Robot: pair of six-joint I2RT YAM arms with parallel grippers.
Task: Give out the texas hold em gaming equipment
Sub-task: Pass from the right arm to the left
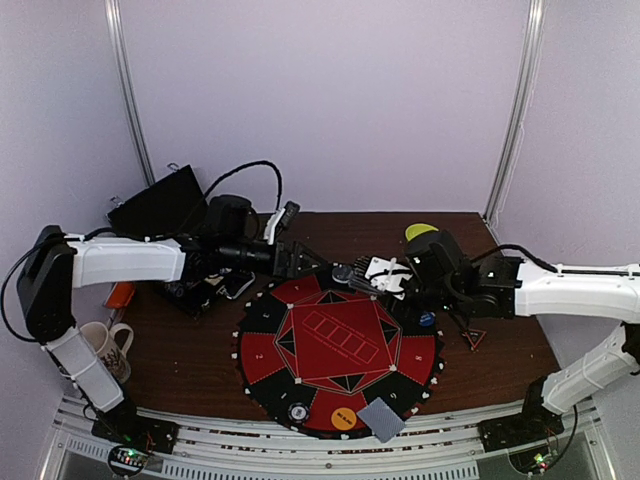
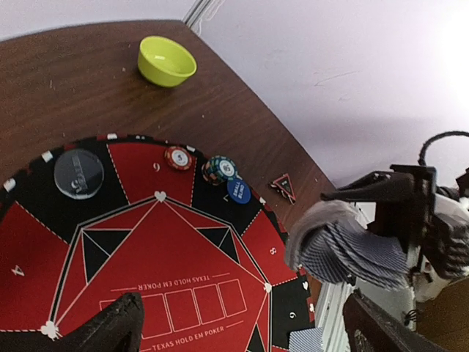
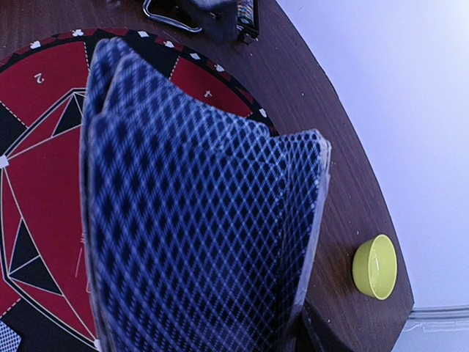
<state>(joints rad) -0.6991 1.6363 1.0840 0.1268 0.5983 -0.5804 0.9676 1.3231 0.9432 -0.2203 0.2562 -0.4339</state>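
Scene: a dark brown wooden table (image 1: 200, 350) seen from above. A big round red-and-black mat (image 1: 335, 345) fills the lower middle of the frame, and a white arm reaches in from each side.

Left arm: the left gripper (image 2: 242, 298) has its fingers spread wide at the bottom corners of its wrist view. Nothing is between them, and it hovers over the mat's upper left rim.

Right arm: the right gripper (image 1: 395, 278) is clamped on the deck of cards (image 3: 198, 220), above the mat's upper right rim in the overhead frame.

Deck, handling: the cards are thin and light, with a grey-blue diamond-lattice back. The pack is bowed and slightly fanned in the grip, so single cards probably slide off easily. Each is best pinched across its flat faces near a free edge, one at a time.

Dealt card (image 1: 381, 420): it lies face down at the mat's bottom rim, lower middle of the overhead frame. Lying flat, it would likely be hard to lift except by an edge.

Chips: a red chip (image 2: 178, 157) and a teal chip stack (image 2: 220, 169), both with striped edges, sit near the mat's rim in the upper middle of the left wrist view. They look rigid, small and probably slick, so hold them across the rim.

Buttons: a blue disc (image 2: 238, 191) sits just beside the teal stack. An orange disc (image 1: 343, 418) lies just beside the dealt card. Both are flat and smooth.

Bowl: a lime-green bowl (image 2: 167, 60), smooth, round and empty, stands on bare wood at the top of the left wrist view.
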